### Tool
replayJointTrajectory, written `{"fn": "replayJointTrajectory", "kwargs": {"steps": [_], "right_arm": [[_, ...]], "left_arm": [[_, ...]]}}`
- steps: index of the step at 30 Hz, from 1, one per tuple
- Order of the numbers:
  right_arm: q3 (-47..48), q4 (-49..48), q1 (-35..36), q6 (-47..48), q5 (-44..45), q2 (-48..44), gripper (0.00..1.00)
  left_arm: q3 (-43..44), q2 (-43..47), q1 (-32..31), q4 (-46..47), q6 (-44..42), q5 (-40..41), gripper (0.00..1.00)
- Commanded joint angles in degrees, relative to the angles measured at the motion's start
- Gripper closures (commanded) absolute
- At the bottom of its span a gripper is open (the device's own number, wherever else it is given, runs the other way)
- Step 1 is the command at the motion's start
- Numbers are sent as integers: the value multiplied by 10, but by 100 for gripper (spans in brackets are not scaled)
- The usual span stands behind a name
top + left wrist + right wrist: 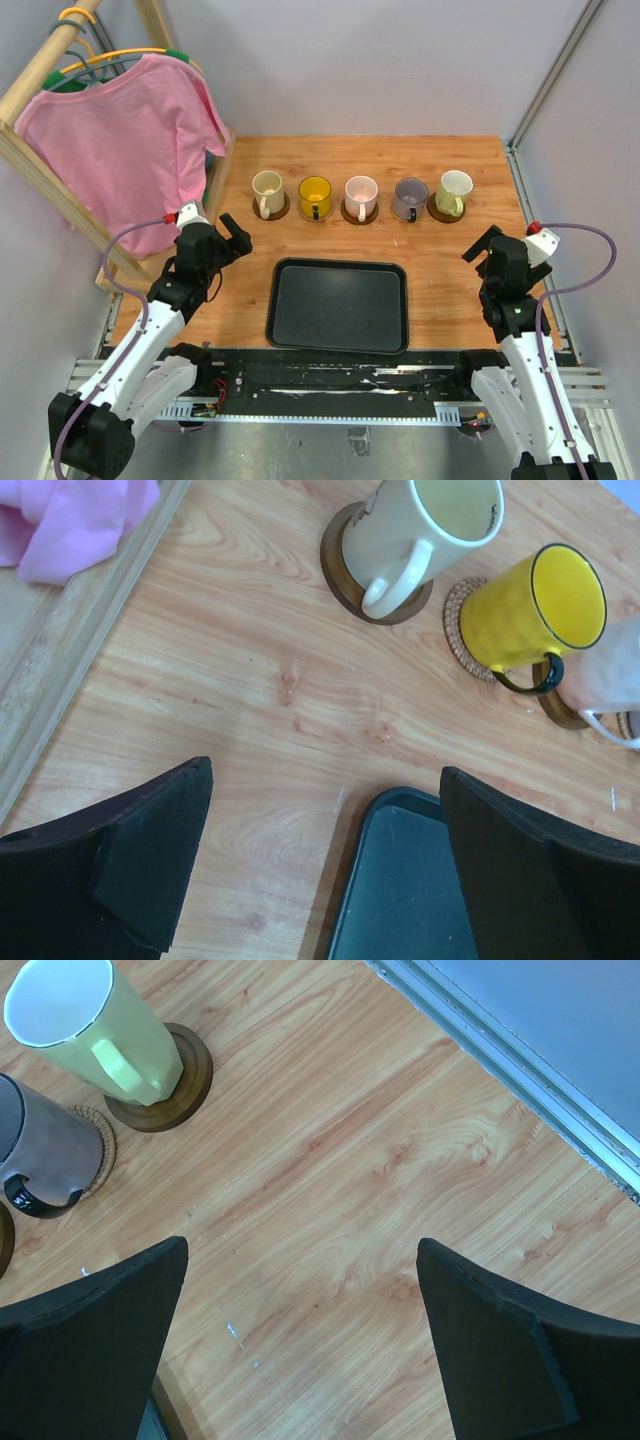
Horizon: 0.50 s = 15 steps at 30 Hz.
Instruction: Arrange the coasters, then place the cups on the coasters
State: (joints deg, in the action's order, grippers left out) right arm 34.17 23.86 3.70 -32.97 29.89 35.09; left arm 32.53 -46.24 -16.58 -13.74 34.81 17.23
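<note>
The left arm rises from its near-left base and leans far and right. The left gripper [237, 236] hangs over bare wood between the foot of the wooden rack [40, 76] and the far-left corner of the black tray [340, 306]. Its jaws stand wide apart and hold nothing. Its wrist view shows open board ahead of it, up to the first mugs.

The five cups stand in a row along the far part of the table [440, 290]. Each one sits on one of the coasters [444, 214]. From the left they are the cream mug [267, 187], yellow mug [315, 192], pink mug [361, 192], purple-grey mug [409, 195] and pale green mug [455, 188]. All the handles turn toward the near side. A pink shirt [125, 140] on a hanger drapes over the table's far-left edge, just left of the cream mug.

The right arm stands up from its near-right base, with its wrist turned far and left. The right gripper [481, 249] is spread wide and empty over bare wood between the tray and the metal rail [500, 1030] along the right edge. The pale green mug is the closest cup.

There is small dark lettering at the cream mug's rim, too small to read.
</note>
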Motion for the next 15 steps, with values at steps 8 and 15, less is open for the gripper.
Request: {"fn": "replayJointTrajectory", "kwargs": {"steps": [8,15], "right_arm": [[-6,-3,-11,-3,-11,-5,2],[-7,-1,-10,-1,-13,-9,2]], "left_arm": [[-14,68,3,-14,45,90,0],[-13,63,2,-19,53,95,0]]}}
